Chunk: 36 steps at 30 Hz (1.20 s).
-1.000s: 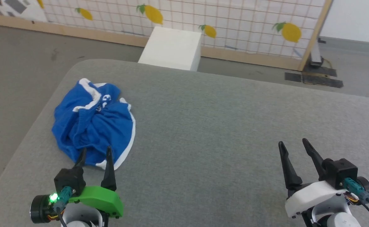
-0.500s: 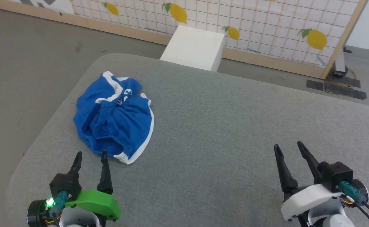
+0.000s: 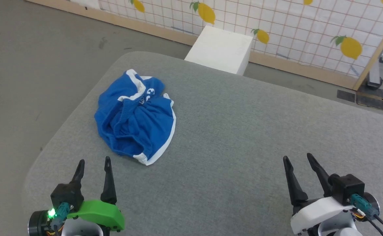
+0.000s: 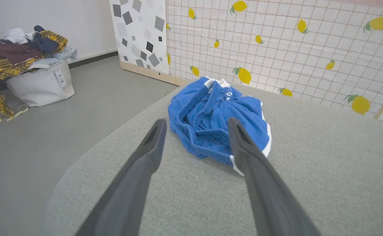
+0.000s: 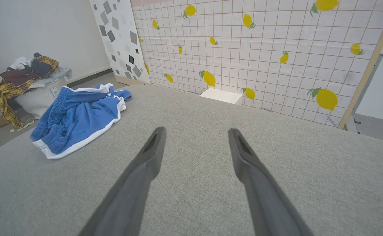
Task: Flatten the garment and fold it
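Garment (image 3: 135, 121) bunched on grey table (image 3: 243, 131), white box (image 3: 220, 49) beyond; left pincer (image 3: 94, 160), right pincer (image 3: 297, 156) apart.

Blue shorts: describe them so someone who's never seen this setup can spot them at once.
Start at the big grey padded table in front of the lemon-print screen. Toward its far left corner, ahead of the left gripper, the shorts lie in a crumpled heap. Bright blue with white trim sets them apart from the plain white box on the floor behind.
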Available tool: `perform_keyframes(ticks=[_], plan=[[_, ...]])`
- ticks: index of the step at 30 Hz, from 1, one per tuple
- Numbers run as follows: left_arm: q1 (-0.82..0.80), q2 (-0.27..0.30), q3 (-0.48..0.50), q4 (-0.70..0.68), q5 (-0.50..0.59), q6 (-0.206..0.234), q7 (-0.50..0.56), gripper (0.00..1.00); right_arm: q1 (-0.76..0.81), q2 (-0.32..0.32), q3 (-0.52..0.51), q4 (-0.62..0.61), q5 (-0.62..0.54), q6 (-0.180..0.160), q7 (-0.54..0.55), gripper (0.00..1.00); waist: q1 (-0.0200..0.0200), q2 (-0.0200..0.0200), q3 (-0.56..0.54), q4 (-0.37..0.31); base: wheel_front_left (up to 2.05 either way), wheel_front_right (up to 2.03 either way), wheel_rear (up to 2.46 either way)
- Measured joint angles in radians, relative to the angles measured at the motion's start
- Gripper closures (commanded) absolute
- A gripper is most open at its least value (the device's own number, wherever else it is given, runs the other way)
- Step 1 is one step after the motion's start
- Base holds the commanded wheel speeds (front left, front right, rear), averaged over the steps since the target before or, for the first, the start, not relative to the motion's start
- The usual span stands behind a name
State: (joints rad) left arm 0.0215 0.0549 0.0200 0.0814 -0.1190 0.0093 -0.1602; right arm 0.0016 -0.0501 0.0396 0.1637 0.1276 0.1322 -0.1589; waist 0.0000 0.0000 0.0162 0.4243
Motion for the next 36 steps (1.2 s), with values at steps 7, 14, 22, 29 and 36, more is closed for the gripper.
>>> perform_keyframes(ticks=[7, 14, 22, 29, 36], plan=[[0.001, 0.000, 0.000, 0.007, -0.022, 0.001, -0.011, 0.00, 0.000, 0.000, 0.005, 0.016, 0.001, 0.000, -0.012, 0.00, 0.0000, 0.0000, 0.001, 0.035, 0.00, 0.00, 0.00], [0.003, 0.000, 0.002, 0.017, -0.027, 0.001, -0.028, 0.00, 0.000, 0.000, 0.016, 0.022, -0.007, 0.000, -0.028, 0.00, 0.0000, 0.0000, 0.002, 0.068, 0.00, 0.00, 0.00], [0.003, 0.000, 0.002, 0.028, -0.040, 0.001, -0.045, 0.00, -0.001, 0.000, 0.022, 0.024, -0.013, 0.000, -0.045, 0.00, 0.0000, 0.0000, 0.002, 0.103, 0.00, 0.00, 0.00], [0.006, 0.000, 0.003, 0.035, -0.050, 0.002, -0.060, 0.00, -0.001, 0.000, 0.025, 0.030, -0.018, 0.000, -0.059, 0.00, 0.0000, 0.0000, 0.001, 0.134, 0.00, 0.00, 0.00], [0.015, 0.000, 0.004, 0.042, -0.061, 0.002, -0.072, 0.00, -0.001, 0.000, 0.029, 0.045, -0.014, 0.000, -0.072, 0.00, 0.0000, 0.0000, 0.004, 0.162, 0.00, 0.00, 0.00]])
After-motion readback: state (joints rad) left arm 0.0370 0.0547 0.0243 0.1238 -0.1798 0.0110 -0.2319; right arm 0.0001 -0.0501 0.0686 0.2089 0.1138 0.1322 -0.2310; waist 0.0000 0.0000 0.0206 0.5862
